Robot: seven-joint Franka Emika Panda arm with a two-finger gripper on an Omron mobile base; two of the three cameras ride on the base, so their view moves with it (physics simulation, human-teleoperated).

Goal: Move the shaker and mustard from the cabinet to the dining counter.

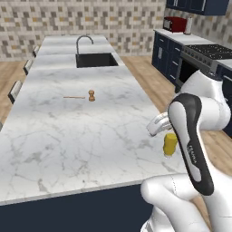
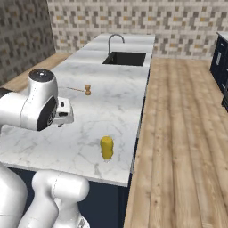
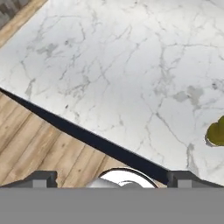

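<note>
small brown wooden mill (image 1: 91,95) upright mid-marble, thin wooden stick (image 1: 74,97) lying just at its 9 o'clock, red toaster (image 1: 174,24) at 1 o'clock, stove (image 1: 206,51) at 2 o'clock

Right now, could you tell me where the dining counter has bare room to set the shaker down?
The dining counter is bare between the mustard near its front edge and the small brown mill mid-counter. Marble beyond the mill up to the black sink is free too. Nowhere looks crowded.
</note>
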